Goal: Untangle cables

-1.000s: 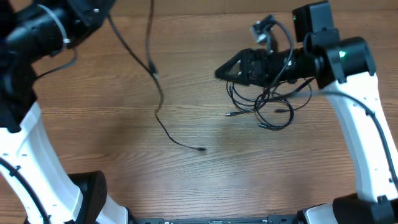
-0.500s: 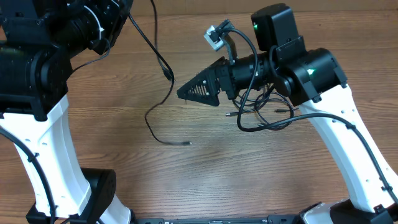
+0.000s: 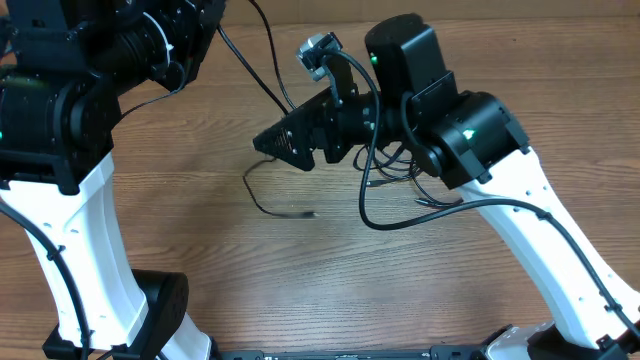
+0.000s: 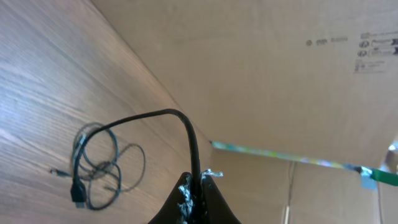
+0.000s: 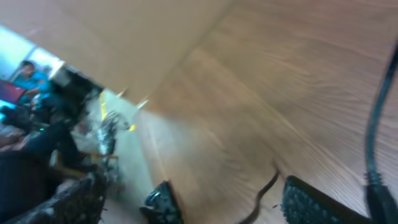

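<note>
My left gripper [image 4: 196, 184] is shut on a thin black cable [image 4: 188, 134]. This cable [image 3: 262, 85] slants down from the top left, passes behind my right gripper [image 3: 268, 142], curls above the table and ends in a small plug [image 3: 308, 213]. A tangle of black cables [image 3: 405, 195] lies partly under the right arm, and it shows as loops with a plug [image 4: 93, 165] in the left wrist view. My right gripper [image 5: 199, 211] is open, its fingers [image 5: 311, 205] wide apart, with a thin cable [image 5: 264, 193] running between them untouched. The right wrist view is blurred.
The wooden table [image 3: 200, 270] stretches to a cardboard wall [image 4: 280, 74] at the back. The left arm's white upright [image 3: 80, 250] stands at the left and the right arm's white link [image 3: 540, 240] at the right. Thick black robot wires [image 3: 375, 215] droop from the right arm.
The right arm has swung left, away from the tangle and over to the hanging cable. The left arm has come further into view, and the cable's loop and plug end have shifted in the air.
</note>
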{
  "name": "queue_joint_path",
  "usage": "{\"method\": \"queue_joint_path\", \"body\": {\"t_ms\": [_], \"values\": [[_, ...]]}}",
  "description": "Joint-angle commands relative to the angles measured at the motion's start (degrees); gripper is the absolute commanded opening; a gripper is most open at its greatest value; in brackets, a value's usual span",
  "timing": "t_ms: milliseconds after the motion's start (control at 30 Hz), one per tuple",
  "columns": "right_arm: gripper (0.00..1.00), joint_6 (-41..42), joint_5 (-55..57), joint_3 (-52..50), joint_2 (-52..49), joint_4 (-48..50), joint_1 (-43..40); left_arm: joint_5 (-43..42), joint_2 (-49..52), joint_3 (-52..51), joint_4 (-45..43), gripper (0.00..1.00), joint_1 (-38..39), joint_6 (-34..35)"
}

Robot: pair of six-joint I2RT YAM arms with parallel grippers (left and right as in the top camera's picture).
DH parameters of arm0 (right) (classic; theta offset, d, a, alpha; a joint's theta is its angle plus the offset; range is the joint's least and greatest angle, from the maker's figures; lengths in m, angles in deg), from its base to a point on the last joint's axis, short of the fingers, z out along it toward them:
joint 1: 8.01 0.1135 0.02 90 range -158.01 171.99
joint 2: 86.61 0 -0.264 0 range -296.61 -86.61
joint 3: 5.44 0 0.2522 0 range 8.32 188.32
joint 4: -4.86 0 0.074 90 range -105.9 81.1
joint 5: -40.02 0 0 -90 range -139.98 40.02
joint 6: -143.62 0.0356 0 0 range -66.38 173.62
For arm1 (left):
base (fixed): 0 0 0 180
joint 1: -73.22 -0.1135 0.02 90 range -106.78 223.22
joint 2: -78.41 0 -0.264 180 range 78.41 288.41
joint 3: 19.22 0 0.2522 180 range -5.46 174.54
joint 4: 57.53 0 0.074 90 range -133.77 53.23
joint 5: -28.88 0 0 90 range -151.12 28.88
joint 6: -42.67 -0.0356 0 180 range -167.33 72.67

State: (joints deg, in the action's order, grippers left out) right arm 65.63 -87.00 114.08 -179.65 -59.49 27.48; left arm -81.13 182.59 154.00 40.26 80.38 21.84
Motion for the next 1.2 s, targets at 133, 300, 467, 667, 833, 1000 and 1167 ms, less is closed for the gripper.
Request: {"method": "queue_joint_path", "body": {"t_ms": [133,300,467,667,833,1000,1167], "values": [[0.49,2.0,7.2,0.7,-1.4,0.1,0.6,-0.1,0.3,0.0,0.0,0.05,0.3,1.6],[0.04,5.2,7.0,0.7,-1.4,-2.1,0.6,9.8,0.3,0.0,2.9,0.04,0.4,1.5],[0.04,11.3,5.1,0.7,-1.4,-3.2,0.6,28.3,0.7,0.0,8.0,0.05,0.4,-4.7],[0.04,24.2,2.9,0.8,-0.6,2.4,0.5,29.5,2.2,-0.8,12.8,0.24,0.4,-15.2],[0.04,27.3,-0.4,0.8,-0.6,5.4,0.4,19.8,4.1,-0.9,12.8,0.47,0.4,-27.8],[0.04,25.9,-2.0,0.8,-0.5,5.2,-0.5,9.0,4.5,-0.9,12.8,0.72,0.4,-40.9],[0.04,15.7,-8.8,0.8,-0.5,3.7,-3.3,0.9,4.5,-0.9,12.8,0.89,0.4,-46.5]]}}
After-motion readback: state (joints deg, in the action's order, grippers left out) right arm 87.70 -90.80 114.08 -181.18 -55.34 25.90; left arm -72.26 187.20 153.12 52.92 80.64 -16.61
